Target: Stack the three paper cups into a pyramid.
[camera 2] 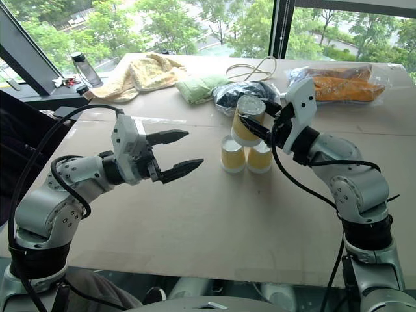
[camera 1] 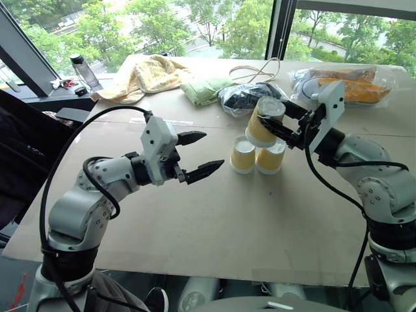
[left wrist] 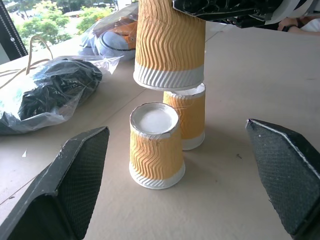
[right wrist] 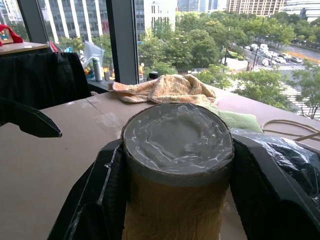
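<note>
Two paper cups stand upside down and side by side on the brown table (camera 1: 214,221): the left cup (camera 1: 242,156) and the right cup (camera 1: 270,159). The third paper cup (camera 1: 259,133) hangs just above them, base up and tilted, with my right gripper (camera 1: 270,125) shut on its sides. In the right wrist view its white base (right wrist: 177,137) sits between the black fingers (right wrist: 107,185). My left gripper (camera 1: 212,150) is open, level, a short way left of the cups, holding nothing. The left wrist view shows both standing cups (left wrist: 156,147) under the held one (left wrist: 169,45).
At the table's far side lie a yellow towel (camera 1: 146,75), a green cloth (camera 1: 205,90), a black item in a plastic bag (camera 1: 240,99), a bag with orange contents (camera 1: 354,84) and a loop of cord (camera 1: 260,68). A bottle (camera 1: 84,70) stands on the window ledge.
</note>
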`<state>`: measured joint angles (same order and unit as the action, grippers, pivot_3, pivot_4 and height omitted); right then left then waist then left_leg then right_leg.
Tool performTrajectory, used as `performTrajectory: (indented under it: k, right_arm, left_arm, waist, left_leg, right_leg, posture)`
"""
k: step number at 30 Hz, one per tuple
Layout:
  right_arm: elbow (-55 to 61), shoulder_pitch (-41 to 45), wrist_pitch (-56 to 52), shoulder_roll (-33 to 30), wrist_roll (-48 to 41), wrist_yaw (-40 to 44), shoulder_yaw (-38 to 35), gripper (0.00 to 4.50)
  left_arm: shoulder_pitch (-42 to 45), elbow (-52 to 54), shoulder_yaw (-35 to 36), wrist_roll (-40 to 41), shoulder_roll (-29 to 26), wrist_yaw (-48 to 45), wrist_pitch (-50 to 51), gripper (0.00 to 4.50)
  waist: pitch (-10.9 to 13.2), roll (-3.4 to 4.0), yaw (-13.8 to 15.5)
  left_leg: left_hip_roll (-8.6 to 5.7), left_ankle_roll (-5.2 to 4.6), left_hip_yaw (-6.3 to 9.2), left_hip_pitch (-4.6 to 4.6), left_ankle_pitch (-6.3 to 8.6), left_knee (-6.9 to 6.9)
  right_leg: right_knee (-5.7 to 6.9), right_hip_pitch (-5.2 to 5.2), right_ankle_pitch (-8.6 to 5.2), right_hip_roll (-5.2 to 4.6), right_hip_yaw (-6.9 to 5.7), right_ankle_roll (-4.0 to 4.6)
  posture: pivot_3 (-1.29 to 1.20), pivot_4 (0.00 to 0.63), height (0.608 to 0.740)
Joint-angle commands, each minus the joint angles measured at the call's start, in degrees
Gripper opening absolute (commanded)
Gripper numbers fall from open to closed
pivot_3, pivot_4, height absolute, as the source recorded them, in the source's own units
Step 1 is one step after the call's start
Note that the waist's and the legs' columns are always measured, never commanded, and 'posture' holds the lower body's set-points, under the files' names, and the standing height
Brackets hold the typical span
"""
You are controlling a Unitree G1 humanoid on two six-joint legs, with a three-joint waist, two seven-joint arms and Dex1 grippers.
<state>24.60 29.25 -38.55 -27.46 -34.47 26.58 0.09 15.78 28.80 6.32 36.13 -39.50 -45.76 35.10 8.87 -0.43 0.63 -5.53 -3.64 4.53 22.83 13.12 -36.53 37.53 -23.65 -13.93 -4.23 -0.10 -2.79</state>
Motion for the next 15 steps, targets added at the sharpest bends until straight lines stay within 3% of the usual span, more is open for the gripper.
performTrajectory:
  k: [1, 7, 8, 11, 15]
  right_arm:
    - [1.16, 0.93, 0.68, -0.61, 1.51, 0.96, 0.71, 2.11]
    - [1.76, 0.12, 0.18, -0.69, 2.74, 1.12, 0.73, 2.11]
    - [1.85, -0.11, 0.38, -0.82, 3.24, 0.97, 0.80, 3.14]
    - [1.67, -0.44, 0.74, -1.06, 4.03, 0.91, 0.57, 4.42]
    - [1.94, -0.93, 0.60, -1.18, 3.76, 1.15, -0.53, 4.47]
  left_arm:
    - [1.31, 2.36, 1.28, 1.75, 0.22, 0.86, 0.20, 4.50]
    - [1.62, 2.10, 0.57, 2.62, 0.07, 0.78, 0.92, 4.50]
    - [1.72, 1.99, 0.42, 2.70, 0.10, 0.74, 0.89, 4.50]
    - [2.20, 1.63, 0.22, 2.76, 0.17, 0.74, 0.68, 4.50]
    - [2.34, 1.56, 0.00, 2.80, 0.37, 0.76, 0.48, 4.50]
  waist:
    - [0.00, 0.00, 0.01]
    - [0.00, 0.00, 0.03]
    - [0.00, 0.00, 0.02]
    - [0.00, 0.00, 0.05]
    - [0.00, 0.00, 0.03]
  left_leg:
    - [0.00, 0.00, 0.00, 0.00, 0.00, 0.00]
    - [0.00, 0.00, -0.01, 0.00, 0.00, 0.00]
    - [0.00, 0.00, -0.01, 0.00, 0.00, 0.00]
    - [0.00, 0.01, -0.01, 0.00, -0.01, 0.00]
    - [0.00, 0.01, -0.01, 0.00, -0.01, 0.00]
  right_leg:
    - [0.00, 0.00, 0.00, 0.00, 0.00, 0.00]
    - [0.00, 0.01, 0.00, 0.00, 0.00, 0.00]
    - [0.00, 0.00, 0.00, 0.00, 0.00, 0.00]
    - [-0.01, 0.00, 0.00, 0.00, 0.00, 0.00]
    - [0.00, 0.00, 0.01, 0.00, 0.01, 0.01]
  posture:
    - [0.00, 0.150, 0.740]
    - [0.00, 0.150, 0.740]
    - [0.00, 0.150, 0.740]
    - [0.00, 0.150, 0.740]
    - [0.00, 0.150, 0.740]
